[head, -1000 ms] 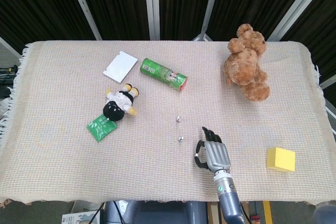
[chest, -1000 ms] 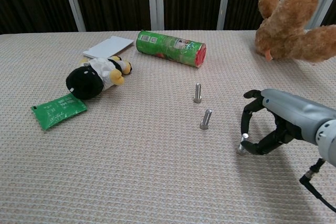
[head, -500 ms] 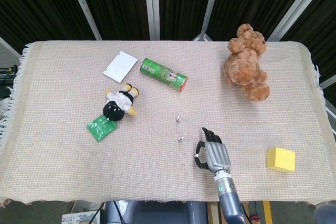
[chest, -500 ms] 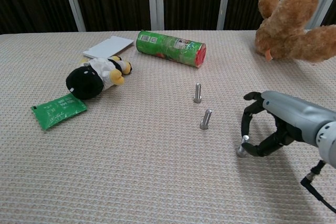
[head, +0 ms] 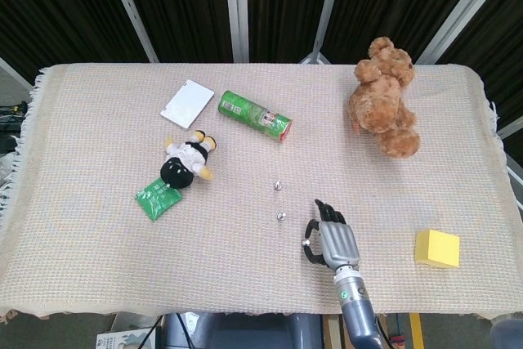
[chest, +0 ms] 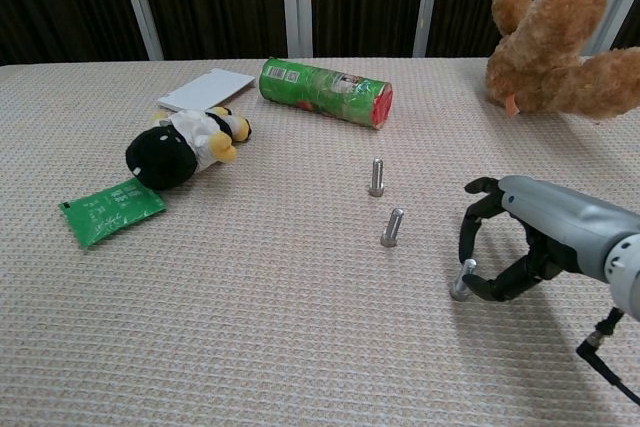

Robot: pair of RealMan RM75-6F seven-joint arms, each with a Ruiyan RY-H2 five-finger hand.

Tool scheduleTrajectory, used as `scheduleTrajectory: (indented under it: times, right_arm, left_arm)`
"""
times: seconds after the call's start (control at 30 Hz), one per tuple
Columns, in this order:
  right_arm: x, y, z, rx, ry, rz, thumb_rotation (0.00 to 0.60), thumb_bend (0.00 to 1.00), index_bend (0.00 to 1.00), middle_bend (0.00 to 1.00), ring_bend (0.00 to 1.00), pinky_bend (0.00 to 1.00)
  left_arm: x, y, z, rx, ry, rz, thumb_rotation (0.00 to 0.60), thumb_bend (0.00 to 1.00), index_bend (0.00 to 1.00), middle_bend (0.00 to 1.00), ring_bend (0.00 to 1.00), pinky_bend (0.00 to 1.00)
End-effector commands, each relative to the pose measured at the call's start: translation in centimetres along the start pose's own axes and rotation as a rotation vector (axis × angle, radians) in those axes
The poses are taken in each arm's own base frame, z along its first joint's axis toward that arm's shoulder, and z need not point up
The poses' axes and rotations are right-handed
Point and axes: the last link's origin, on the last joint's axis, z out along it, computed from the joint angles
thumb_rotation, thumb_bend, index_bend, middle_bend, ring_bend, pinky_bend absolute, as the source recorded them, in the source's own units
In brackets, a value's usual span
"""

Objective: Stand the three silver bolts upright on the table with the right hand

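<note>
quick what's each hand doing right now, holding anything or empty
Left hand: not in either view.
Right hand: pinching the nearest bolt, which stands slightly tilted on the table.

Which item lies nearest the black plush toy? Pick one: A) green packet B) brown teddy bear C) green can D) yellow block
A: the green packet lies right beside the black plush toy in the head view, its corner at the toy's black end, closer than anything else on the table.
</note>
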Motion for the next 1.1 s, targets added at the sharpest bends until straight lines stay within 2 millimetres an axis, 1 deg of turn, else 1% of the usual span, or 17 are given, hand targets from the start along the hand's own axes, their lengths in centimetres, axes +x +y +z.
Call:
scheduleTrajectory:
  times: [0.03, 0.23, 0.37, 0.53, 0.63, 0.73, 0.83, 0.9, 0.93, 1.0, 1.1]
  right_arm:
    - [0.0, 0.0, 0.0, 0.001, -0.001, -0.002, 0.600, 0.37, 0.52, 0.00, 0.03, 0.11]
    - [0.0, 0.2, -0.1, -0.002, -0.008, -0.015, 0.600, 0.37, 0.50, 0.00, 0.03, 0.11]
    - [0.1, 0.5, -0.3, -0.005, -0.013, -0.024, 0.600, 0.37, 0.45, 0.00, 0.02, 0.11]
    - [1.2, 1.6, -1.1, -0.022, 0.010, -0.034, 0.600, 0.37, 0.39, 0.00, 0.01, 0.10]
    - [2.9, 2.8, -2.0, -0.042, 0.045, -0.026, 0.600, 0.37, 0.37, 0.00, 0.01, 0.09]
    - [4.7, 4.2, -3.0, -0.058, 0.086, -0.024, 0.600, 0.37, 0.34, 0.00, 0.01, 0.09]
    - [6.8, 6.2, -4.3, -0.090, 0.131, -0.049, 0.600, 0.37, 0.26, 0.00, 0.00, 0.09]
    - [8.6, 7.8, -5.2, -0.118, 0.182, -0.065, 0.600, 0.37, 0.18, 0.00, 0.00, 0.09]
    - [9.2, 8.4, -5.6, -0.127, 0.204, -0.072, 0.600, 0.37, 0.16, 0.00, 0.00, 0.09]
    - [10.5, 10.0, -6.7, -0.135, 0.259, -0.067, 0.600, 0.37, 0.14, 0.00, 0.00, 0.09]
    - [11.8, 12.0, -8.1, -0.103, 0.346, -0.054, 0.600, 0.37, 0.14, 0.00, 0.00, 0.09]
  left_arm:
    - [0.0, 0.0, 0.0, 0.000, 0.000, 0.000, 0.600, 0.10, 0.17, 0.02, 0.03, 0.12]
    - [0.0, 0.0, 0.0, 0.002, 0.001, -0.002, 0.600, 0.10, 0.17, 0.02, 0.03, 0.12]
    - [0.1, 0.0, 0.0, 0.002, 0.001, -0.002, 0.600, 0.10, 0.17, 0.02, 0.03, 0.12]
    - [0.1, -0.1, 0.0, 0.003, 0.002, -0.004, 0.600, 0.10, 0.17, 0.02, 0.03, 0.12]
    - [0.1, -0.1, -0.1, 0.002, 0.003, -0.003, 0.600, 0.10, 0.17, 0.02, 0.03, 0.12]
    - [0.1, -0.1, -0.1, -0.001, 0.003, -0.001, 0.600, 0.10, 0.17, 0.02, 0.03, 0.12]
    - [0.1, 0.0, -0.2, -0.004, 0.004, 0.000, 0.600, 0.10, 0.17, 0.02, 0.03, 0.12]
    - [0.1, 0.1, -0.3, -0.006, 0.004, 0.003, 0.600, 0.10, 0.17, 0.02, 0.03, 0.12]
    - [0.0, 0.1, -0.4, -0.007, 0.004, 0.005, 0.600, 0.10, 0.17, 0.02, 0.03, 0.12]
    - [0.0, 0.2, -0.5, -0.009, 0.005, 0.010, 0.600, 0.10, 0.15, 0.02, 0.03, 0.12]
    - [0.0, 0.3, -0.8, -0.013, 0.000, 0.023, 0.600, 0.10, 0.14, 0.02, 0.03, 0.12]
